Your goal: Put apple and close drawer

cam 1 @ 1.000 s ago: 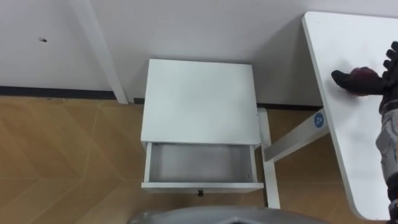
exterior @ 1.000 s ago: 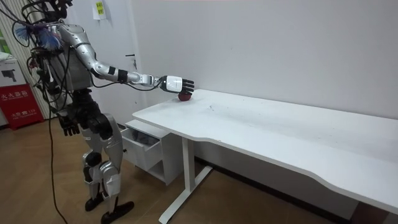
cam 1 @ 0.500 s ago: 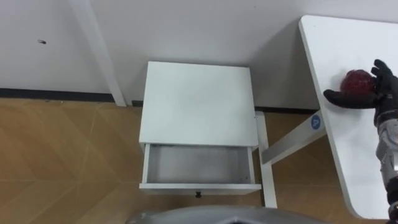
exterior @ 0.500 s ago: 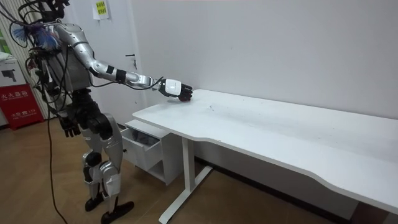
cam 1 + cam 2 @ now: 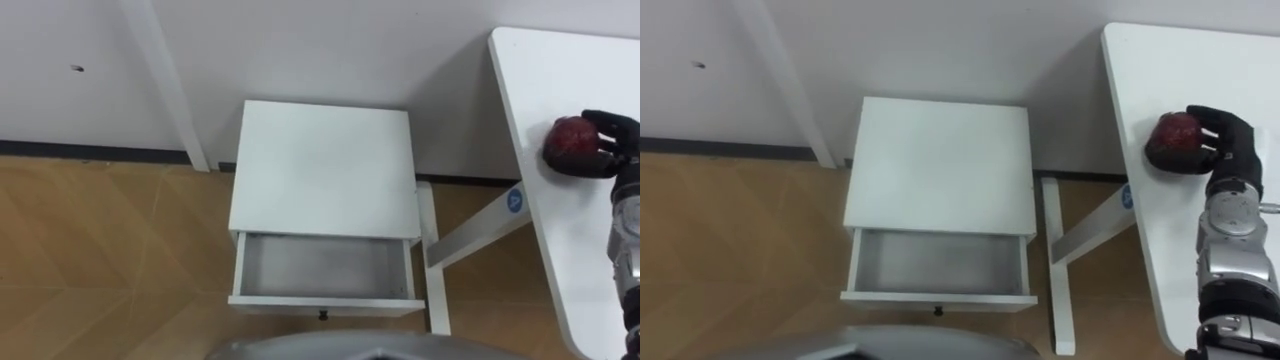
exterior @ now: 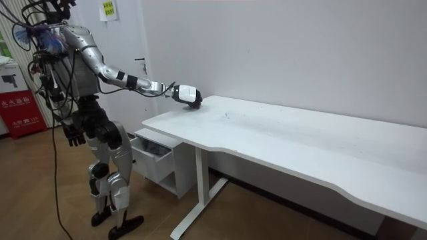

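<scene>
Gripping now: my right hand point(image 5: 1225, 140) has its fingers curled round the apple point(image 5: 1170, 142), with the dark fingertips over its far side.
Apple place: it sits in that hand, at the far-left end of the white table point(image 5: 1160, 70). I cannot tell if it rests on the top or is lifted a little.
Apple shape: it is round and dark red, with no long axis, so the turn of the wrist matters little for the drop.
Direction of goal: the open drawer point(image 5: 935, 262) lies to the left of the hand, nearer to my body and clearly lower, well apart from it.
Between them: the table edge and the slanted table frame point(image 5: 1090, 228) stand on the way, just beside the cabinet point(image 5: 938, 165).
Drawer state: it is pulled out and bare inside. Its long side runs left to right, and the small knob point(image 5: 937, 311) is on the front.
Other hand: my left hand point(image 6: 74, 137) hangs beside the hip.
Nearer hand: the right one has the apple, so I judge it should carry.
Next move, my judgement: lift the apple, swing left past the table edge, then lower over the drawer.
</scene>
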Controlling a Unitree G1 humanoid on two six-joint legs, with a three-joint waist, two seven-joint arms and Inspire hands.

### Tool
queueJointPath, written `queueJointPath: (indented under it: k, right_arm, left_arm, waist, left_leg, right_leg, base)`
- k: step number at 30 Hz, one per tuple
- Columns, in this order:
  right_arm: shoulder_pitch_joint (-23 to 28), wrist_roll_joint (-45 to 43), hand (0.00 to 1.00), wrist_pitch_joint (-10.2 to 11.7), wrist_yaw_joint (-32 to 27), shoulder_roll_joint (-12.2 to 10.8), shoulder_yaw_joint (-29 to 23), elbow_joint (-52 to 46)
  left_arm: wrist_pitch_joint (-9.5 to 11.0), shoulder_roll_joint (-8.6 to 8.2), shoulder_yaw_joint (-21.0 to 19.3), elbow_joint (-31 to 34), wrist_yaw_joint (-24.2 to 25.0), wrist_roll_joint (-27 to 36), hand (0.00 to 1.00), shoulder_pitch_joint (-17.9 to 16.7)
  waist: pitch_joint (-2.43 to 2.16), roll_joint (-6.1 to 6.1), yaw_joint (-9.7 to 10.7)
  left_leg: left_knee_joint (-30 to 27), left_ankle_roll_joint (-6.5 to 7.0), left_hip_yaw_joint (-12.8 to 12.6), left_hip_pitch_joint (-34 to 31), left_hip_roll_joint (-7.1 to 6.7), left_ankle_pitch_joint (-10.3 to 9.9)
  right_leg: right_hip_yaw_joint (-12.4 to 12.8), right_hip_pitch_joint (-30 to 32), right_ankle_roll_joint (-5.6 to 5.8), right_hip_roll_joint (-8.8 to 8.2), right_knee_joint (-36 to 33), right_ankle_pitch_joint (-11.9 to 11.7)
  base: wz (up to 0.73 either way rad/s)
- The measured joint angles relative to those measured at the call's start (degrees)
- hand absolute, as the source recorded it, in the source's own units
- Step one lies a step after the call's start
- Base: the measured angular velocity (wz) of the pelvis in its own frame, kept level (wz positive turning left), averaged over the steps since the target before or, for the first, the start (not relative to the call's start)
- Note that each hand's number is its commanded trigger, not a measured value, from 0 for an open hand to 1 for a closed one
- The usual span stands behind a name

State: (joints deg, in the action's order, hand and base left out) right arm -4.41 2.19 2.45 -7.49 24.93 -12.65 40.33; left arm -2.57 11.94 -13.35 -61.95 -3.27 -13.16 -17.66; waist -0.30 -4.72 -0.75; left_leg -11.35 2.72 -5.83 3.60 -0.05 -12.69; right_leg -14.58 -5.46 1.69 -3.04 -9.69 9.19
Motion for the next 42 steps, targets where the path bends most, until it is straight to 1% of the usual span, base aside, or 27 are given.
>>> queueJointPath:
  k: [7,16,18,21,23,24,26,27,30,32,33,35,39,41,42]
  right_arm:
    - [0.0,0.0,1.00,0.7,-0.7,0.0,0.0,1.2]
    - [0.0,-0.5,1.00,0.7,-1.1,0.0,0.1,1.2]
    - [-0.1,-1.8,1.00,0.5,-1.0,0.0,0.4,0.0]
    - [-0.1,-4.7,1.00,0.4,-1.0,0.0,3.6,-4.7]
    - [0.1,-6.0,1.00,0.4,-0.5,-0.1,7.8,-9.2]
    - [0.1,-6.1,1.00,0.5,0.0,-0.1,8.9,-10.3]
    - [0.7,-8.7,1.00,0.5,3.0,-0.6,12.2,-15.0]
    - [1.1,-9.5,1.00,0.5,3.7,-0.7,12.7,-16.4]
    - [1.4,-13.3,1.00,0.5,6.2,-2.0,15.6,-21.1]
    - [1.4,-14.3,1.00,0.6,8.0,-2.7,17.6,-23.3]
    - [1.4,-14.5,1.00,0.6,8.3,-3.0,18.2,-23.6]
    - [1.4,-15.8,1.00,0.6,10.4,-4.9,19.9,-25.3]
    - [1.5,-15.9,1.00,0.6,13.3,-6.5,23.0,-27.4]
    - [2.2,-18.0,1.00,0.6,15.2,-7.0,25.6,-27.7]
    - [2.5,-18.9,1.00,0.6,15.8,-7.2,26.0,-27.6]
  left_arm:
    - [0.0,0.00,0.0,0.0,0.0,0.0,0.00,0.0]
    - [0.0,0.00,0.0,0.1,0.2,0.0,0.00,0.2]
    - [0.0,0.00,0.1,0.0,0.5,0.0,0.00,0.4]
    - [0.0,0.01,0.4,-0.8,0.5,0.1,0.00,0.7]
    - [0.1,0.17,2.8,-1.3,0.0,0.1,0.00,1.3]
    - [0.1,0.16,3.4,-1.6,0.0,0.1,0.00,1.6]
    - [0.1,-0.01,4.9,-2.0,0.0,0.0,0.00,2.6]
    - [0.1,-0.02,4.9,-2.0,0.0,0.0,0.00,2.8]
    - [0.2,0.01,5.5,-2.0,-0.1,-1.1,0.00,3.4]
    - [0.2,0.15,6.9,-2.0,0.0,-1.5,0.00,4.7]
    - [0.2,0.16,7.2,-2.0,0.0,-1.5,0.00,4.9]
    - [0.2,0.19,9.2,-2.1,0.0,-1.3,0.00,5.0]
    - [0.2,0.04,10.6,-2.1,0.0,-1.1,0.00,4.9]
    - [0.2,0.04,11.3,-2.2,0.1,-1.1,0.00,4.9]
    - [0.3,0.04,11.3,-2.2,0.1,-1.1,0.00,5.0]
  waist:
    - [0.01,-0.01,-0.3]
    - [0.08,-0.14,-1.0]
    - [0.17,0.00,-1.3]
    - [0.41,0.41,-1.2]
    - [0.55,0.55,-1.3]
    - [0.58,0.59,-1.4]
    - [0.58,0.60,-2.2]
    - [0.58,0.60,-2.6]
    - [0.55,0.79,-3.8]
    - [0.52,0.87,-4.5]
    - [0.52,0.87,-4.5]
    - [0.53,0.96,-4.5]
    - [0.57,1.06,-4.7]
    - [0.49,0.97,-4.7]
    - [0.48,0.97,-4.7]
  left_leg:
    - [0.0,0.00,0.1,0.0,-0.06,0.0]
    - [0.0,0.00,0.1,-0.1,-0.09,0.0]
    - [0.1,0.00,0.0,-0.1,-0.08,0.0]
    - [0.1,-0.01,-0.1,-0.1,-0.10,0.0]
    - [0.2,-0.03,-0.1,-0.2,-0.08,0.0]
    - [0.2,-0.03,-0.1,-0.2,-0.08,0.0]
    - [0.1,-0.03,-0.1,-0.6,-0.08,0.0]
    - [0.1,-0.03,-0.1,-0.7,-0.08,0.0]
    - [0.1,-0.03,0.0,-0.9,-0.06,0.0]
    - [0.0,-0.03,0.5,-0.9,-0.10,0.0]
    - [-0.1,-0.03,0.7,-0.9,-0.13,0.0]
    - [-0.1,-0.04,1.3,-0.9,-0.15,0.1]
    - [0.0,-0.04,1.3,-1.0,-0.18,0.1]
    - [0.0,-0.04,1.3,-1.0,-0.29,0.1]
    - [0.0,-0.04,1.3,-1.0,-0.29,0.1]
  right_leg:
    - [0.0,-0.1,0.00,-0.03,0.0,0.0]
    - [0.1,-0.1,0.00,-0.05,0.0,0.0]
    - [0.3,0.1,0.00,-0.02,0.0,0.0]
    - [0.6,0.3,0.00,-0.01,-0.1,0.0]
    - [0.4,0.3,0.00,0.00,-0.1,0.0]
    - [0.4,0.4,0.00,0.00,-0.1,0.0]
    - [0.5,0.7,0.00,0.03,0.0,0.0]
    - [0.5,0.8,0.00,0.03,0.0,0.0]
    - [0.4,0.9,0.00,0.02,0.1,0.0]
    - [0.3,0.9,0.00,-0.03,0.1,0.0]
    - [0.3,0.8,0.00,-0.03,0.1,0.0]
    - [0.4,0.7,0.00,0.00,0.2,0.0]
    - [0.4,0.6,0.00,-0.01,0.6,0.0]
    - [0.3,0.5,0.00,-0.02,1.1,0.0]
    - [0.3,0.4,0.00,-0.02,1.1,0.0]
  base:
    - [0.00]
    - [0.00]
    - [-0.06]
    - [-0.04]
    - [0.04]
    - [0.04]
    - [0.00]
    - [0.00]
    - [0.04]
    - [0.12]
    - [0.21]
    - [0.11]
    - [0.00]
    - [0.00]
    - [0.00]
